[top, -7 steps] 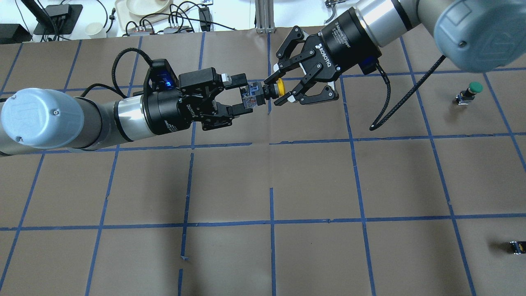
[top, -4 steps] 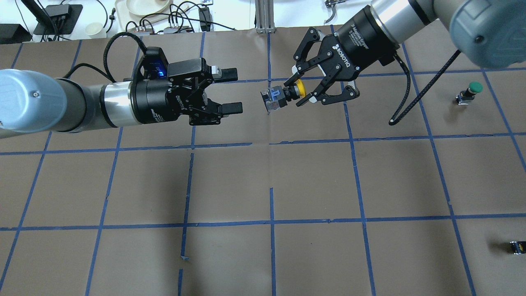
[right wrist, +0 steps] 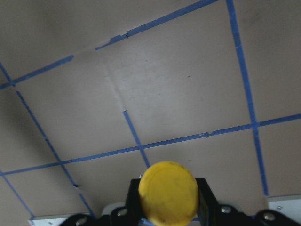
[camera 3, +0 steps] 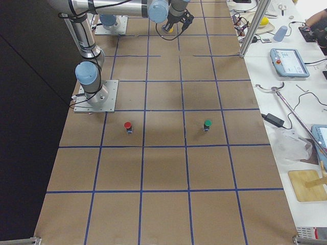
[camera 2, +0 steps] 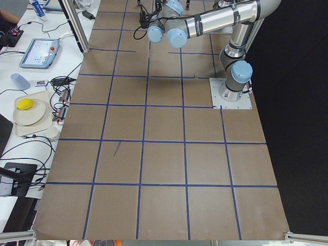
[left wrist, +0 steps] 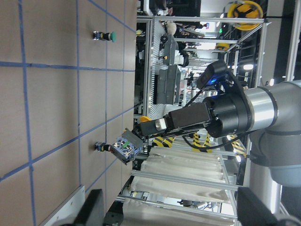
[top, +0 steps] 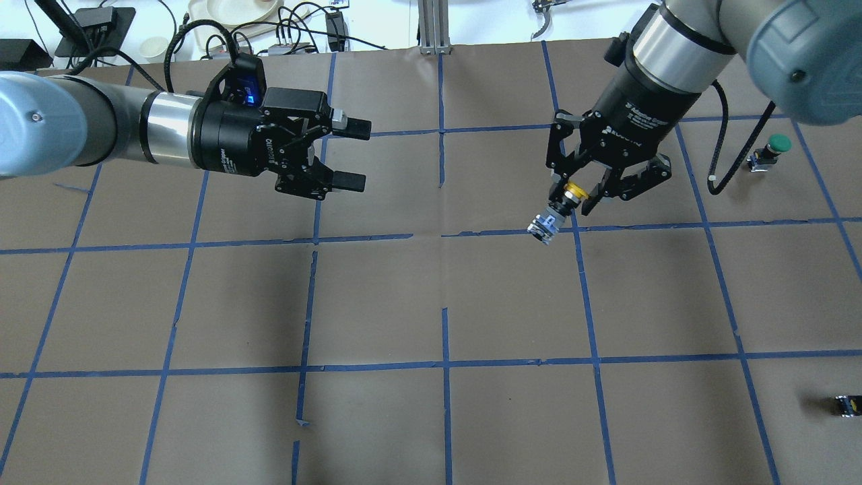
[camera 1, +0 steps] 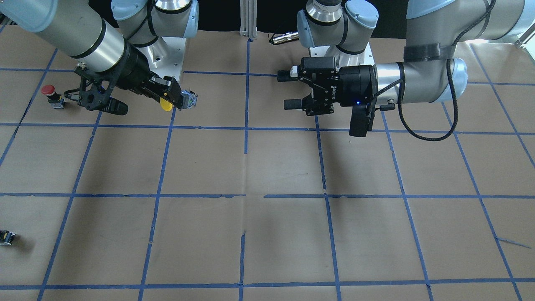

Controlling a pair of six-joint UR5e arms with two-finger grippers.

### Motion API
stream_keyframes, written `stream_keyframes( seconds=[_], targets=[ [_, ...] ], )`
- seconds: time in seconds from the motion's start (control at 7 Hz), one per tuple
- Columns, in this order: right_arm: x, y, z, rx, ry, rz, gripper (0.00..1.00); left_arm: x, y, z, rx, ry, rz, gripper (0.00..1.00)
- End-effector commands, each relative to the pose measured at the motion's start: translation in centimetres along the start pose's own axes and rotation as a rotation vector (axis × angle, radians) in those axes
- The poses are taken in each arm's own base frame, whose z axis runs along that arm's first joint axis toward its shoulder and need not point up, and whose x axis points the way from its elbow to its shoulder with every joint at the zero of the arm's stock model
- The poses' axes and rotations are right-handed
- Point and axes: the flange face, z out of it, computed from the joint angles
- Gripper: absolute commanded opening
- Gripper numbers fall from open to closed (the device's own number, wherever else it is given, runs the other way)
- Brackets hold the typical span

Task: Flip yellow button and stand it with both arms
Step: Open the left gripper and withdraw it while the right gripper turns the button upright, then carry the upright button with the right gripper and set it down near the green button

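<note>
- Right arm (top: 673, 60) grips the yellow button (top: 559, 207) by the neck just under its cap, the jaws closed narrow on it; the button hangs tilted, yellow cap uppermost toward the wrist, the grey-and-black switch body pointing down and out past the fingertips
- In the overhead view the button sits over a blue tape line on the right half of the desk (top: 431, 303), near a crossing of the grid; the left wrist view shows it (left wrist: 136, 136) held clear of the brown paper surface
- From the right wrist camera only the round yellow cap (right wrist: 168, 193) is seen, face-on at the bottom of the frame, with taped squares beyond it
- Left arm (top: 101, 128) reaches in level over the far row of squares, its jaws spread wide and holding nothing, turned toward the right arm and well apart from the button; a blue light glows on the wrist
- The front-facing view shows the same pair: right arm (camera 1: 83, 37) with the button (camera 1: 179, 100) at its tip, left arm (camera 1: 418, 79) opposite with wide jaws
- A green-capped button (top: 771, 151) stands upright on the right arm's side of the desk; a red-capped button (camera 1: 52, 95) stands near the right arm's base
</note>
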Motion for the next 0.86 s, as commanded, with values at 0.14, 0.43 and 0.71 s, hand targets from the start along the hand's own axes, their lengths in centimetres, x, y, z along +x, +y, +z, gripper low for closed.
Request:
stream_keyframes(
  seconds=[0.14, 0.43, 0.71],
  targets=[
    [5.0, -0.6, 3.9, -0.004, 0.337, -0.430, 0.25, -0.5, -0.7, -1.9, -0.077, -0.341, 0.061, 1.00],
    [6.9, -0.3, 5.9, 0.087, 0.463, -0.702, 0.24, -1.4, -1.8, -3.4, -0.045, -0.640, 0.015, 1.00],
    [13.2, -1.6, 6.4, 0.106, 0.487, -0.891, 0.24, 0.1, -1.7, -4.6, -0.027, -0.810, 0.036, 1.00]
  ],
)
